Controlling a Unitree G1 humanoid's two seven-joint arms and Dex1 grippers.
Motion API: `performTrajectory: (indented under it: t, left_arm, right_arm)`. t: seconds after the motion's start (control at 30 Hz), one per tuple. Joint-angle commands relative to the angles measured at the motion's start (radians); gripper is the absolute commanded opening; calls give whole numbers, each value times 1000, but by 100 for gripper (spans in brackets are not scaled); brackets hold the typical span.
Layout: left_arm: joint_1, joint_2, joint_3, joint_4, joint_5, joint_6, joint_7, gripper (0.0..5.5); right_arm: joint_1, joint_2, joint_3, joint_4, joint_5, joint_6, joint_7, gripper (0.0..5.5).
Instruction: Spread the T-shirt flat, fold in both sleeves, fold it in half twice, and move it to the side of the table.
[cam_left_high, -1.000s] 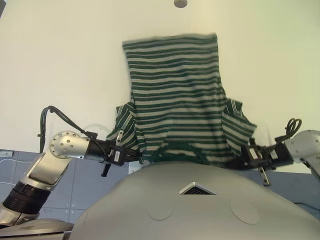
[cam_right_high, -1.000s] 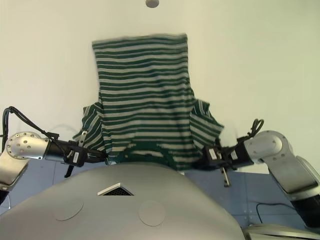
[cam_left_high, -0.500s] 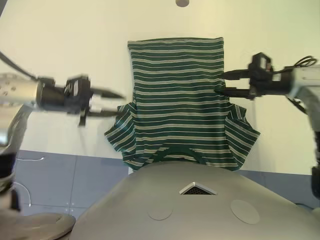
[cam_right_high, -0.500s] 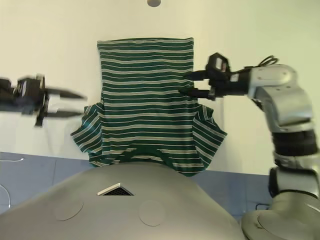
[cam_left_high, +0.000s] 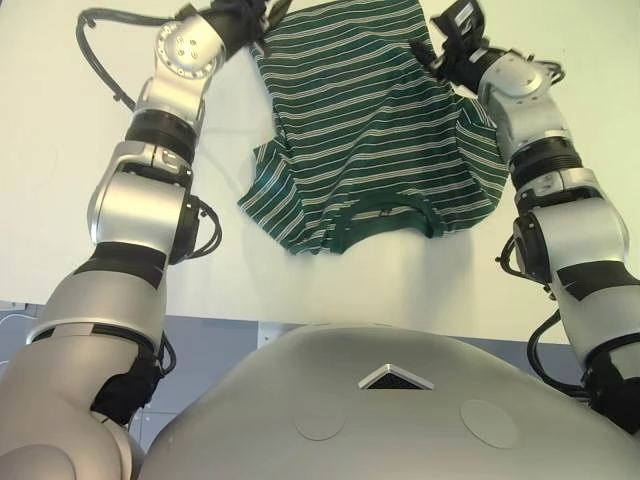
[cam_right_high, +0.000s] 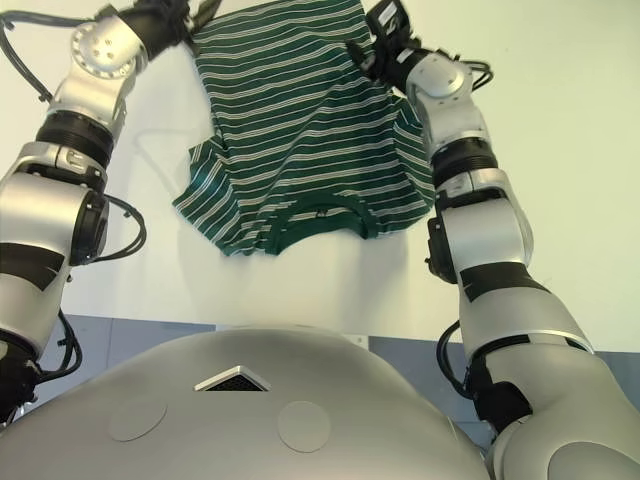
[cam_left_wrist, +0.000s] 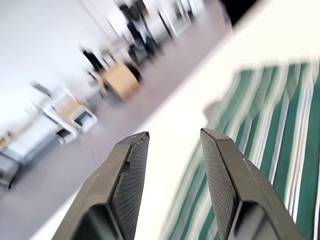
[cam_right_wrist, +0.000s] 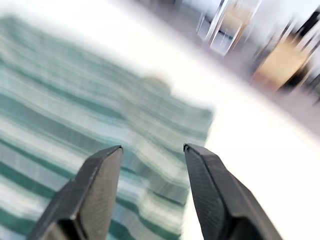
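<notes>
My left gripper (cam_left_wrist: 172, 136) and right gripper (cam_right_wrist: 152, 148), both spread apart, hang at frame top by the far corners of the shirt (cam_left_high: 370, 120), likely to pinch its hem.

White table (cam_left_high: 60, 150), grey floor (cam_left_high: 225, 350)

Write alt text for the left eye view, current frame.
A green-and-white striped T-shirt lies on a pale table, collar nearest the robot. Both arms stretch out to its far end, the left pincer and right pincer at the two far corners.
</notes>
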Motion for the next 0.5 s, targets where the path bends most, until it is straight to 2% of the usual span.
performTrajectory:
  t: [0.03,0.1,0.13,0.2,0.23,0.33,0.4,0.5]
  left_arm:
    - [427,151,129,-413,-154,152,-106,187]
    - [907,239,247,-955,-428,438,-124,187]
    - [1102,269,301,-1146,-543,526,-133,206]
    - [1361,266,417,-1351,-724,633,-115,238]
    - [1440,246,440,-1405,-760,652,-98,251]
    - [1530,181,409,-1460,-743,715,-2,294]
    - [1504,128,366,-1448,-737,798,94,294]
    - [1492,73,336,-1502,-821,914,153,294]
  right_arm:
    - [320,-141,-221,-345,181,180,42,228]
    - [591,-171,-383,-550,323,314,29,228]
    - [702,-170,-439,-630,370,349,24,228]
    - [915,-122,-533,-820,474,418,-19,228]
    - [991,-102,-554,-864,492,441,-34,228]
    - [1111,-70,-542,-859,478,482,-53,228]
    - [1120,-48,-520,-816,457,508,-81,228]
    - [1086,-34,-509,-819,455,556,-110,228]
